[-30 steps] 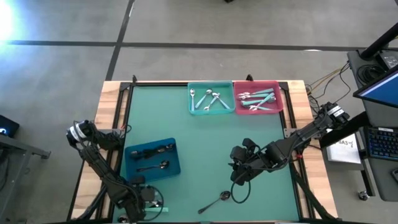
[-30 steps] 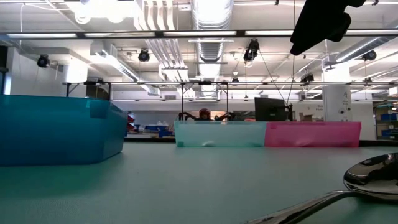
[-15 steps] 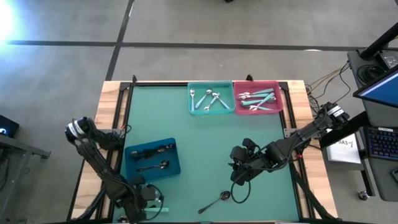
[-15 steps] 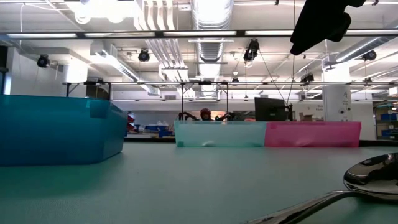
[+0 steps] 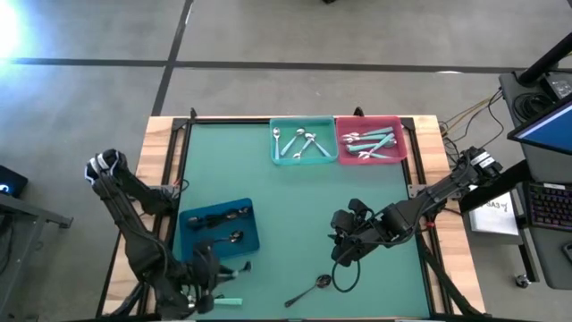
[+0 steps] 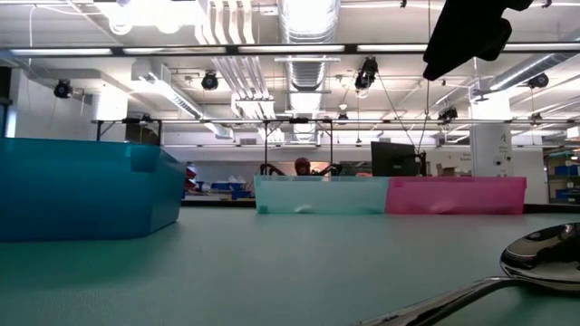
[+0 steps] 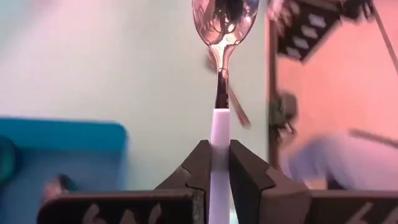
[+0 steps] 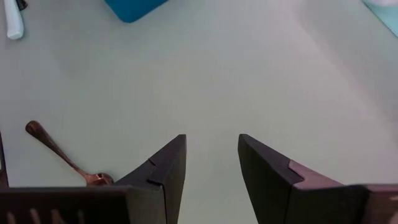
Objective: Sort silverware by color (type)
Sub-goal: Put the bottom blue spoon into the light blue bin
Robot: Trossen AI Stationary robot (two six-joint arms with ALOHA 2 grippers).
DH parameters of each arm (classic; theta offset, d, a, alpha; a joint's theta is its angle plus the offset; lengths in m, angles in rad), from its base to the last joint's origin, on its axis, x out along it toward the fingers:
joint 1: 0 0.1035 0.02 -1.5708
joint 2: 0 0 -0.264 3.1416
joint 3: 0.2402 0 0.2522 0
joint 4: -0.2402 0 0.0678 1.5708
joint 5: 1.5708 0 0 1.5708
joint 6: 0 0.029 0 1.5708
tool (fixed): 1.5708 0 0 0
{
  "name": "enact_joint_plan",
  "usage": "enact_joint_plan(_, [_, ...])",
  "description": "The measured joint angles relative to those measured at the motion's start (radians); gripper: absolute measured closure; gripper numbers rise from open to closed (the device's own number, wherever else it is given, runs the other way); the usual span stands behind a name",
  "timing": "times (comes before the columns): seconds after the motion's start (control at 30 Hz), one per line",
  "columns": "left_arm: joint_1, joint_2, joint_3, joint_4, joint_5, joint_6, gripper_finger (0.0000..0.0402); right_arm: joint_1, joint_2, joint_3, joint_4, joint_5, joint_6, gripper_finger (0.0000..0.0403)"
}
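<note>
My left gripper (image 5: 213, 284) (image 7: 219, 149) hovers at the table's near-left corner, just near of the blue bin (image 5: 219, 228), and is shut on a mint-handled spoon (image 7: 225, 22). My right gripper (image 5: 342, 259) (image 8: 211, 146) is open above the mat, right of centre, touching nothing. A dark spoon (image 5: 308, 290) (image 8: 62, 158) (image 6: 544, 258) lies flat on the mat just near-left of it. The blue bin holds dark spoons. The teal bin (image 5: 304, 141) holds silver spoons, and the pink bin (image 5: 371, 141) holds mint-handled ones. My left gripper pinches the spoon's pale plastic handle (image 7: 219, 124) between its two fingers (image 7: 199, 165), close to where the handle meets the metal neck. The fingers lie along the spoon. The shiny bowl sticks out ahead of the fingertips, and the spoon looks lifted clear of the mat.
The teal and pink bins stand side by side at the table's far edge. Wooden rails and a black frame (image 5: 170, 179) border the mat. Open mat lies between the blue bin and the far bins. In the low view the right arm (image 6: 471, 32) hangs overhead.
My left arm has swung and its gripper has turned at the near-left corner, picking up the mint-handled spoon. The right gripper and the dark spoon on the mat have stayed where they were.
</note>
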Motion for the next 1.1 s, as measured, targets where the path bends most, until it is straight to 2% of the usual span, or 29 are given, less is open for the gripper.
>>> enact_joint_plan(0.17, [0.015, -0.026, -0.055, 0.099, -0.15, 0.069, 0.0383, -0.013, 0.003, 0.0, 0.068, 0.07, -0.141, 0.0266])
enact_joint_plan(0.23, [0.039, -0.033, -0.07, 0.118, -0.189, 0.111, 0.0383, -0.02, 0.004, 0.0, 0.102, 0.111, -0.15, 0.0266])
enact_joint_plan(0.4, [0.168, -0.038, -0.099, 0.132, -0.207, 0.195, 0.0383, -0.054, 0.01, 0.0, 0.17, 0.121, -0.138, 0.0266])
enact_joint_plan(0.63, [0.429, -0.039, -0.105, 0.201, -0.017, 0.438, 0.0383, -0.162, 0.007, 0.0, 0.18, 0.13, -0.292, 0.0266])
enact_joint_plan(0.77, [0.562, -0.054, -0.112, 0.248, 0.138, 0.598, 0.0383, -0.281, 0.004, -0.01, 0.122, 0.131, -0.264, 0.0266])
enact_joint_plan(0.87, [0.631, -0.077, -0.143, 0.298, 0.221, 0.675, 0.0383, -0.377, 0.004, -0.061, 0.156, 0.093, -0.263, 0.0266])
enact_joint_plan(0.97, [0.673, -0.124, -0.22, 0.429, 0.281, 0.739, 0.0383, -0.459, 0.004, -0.142, 0.351, -0.043, -0.283, 0.0266])
enact_joint_plan(1.1, [0.712, -0.212, -0.374, 0.68, 0.294, 0.81, 0.0383, -0.513, 0.004, -0.286, 0.814, -0.231, -0.32, 0.0266])
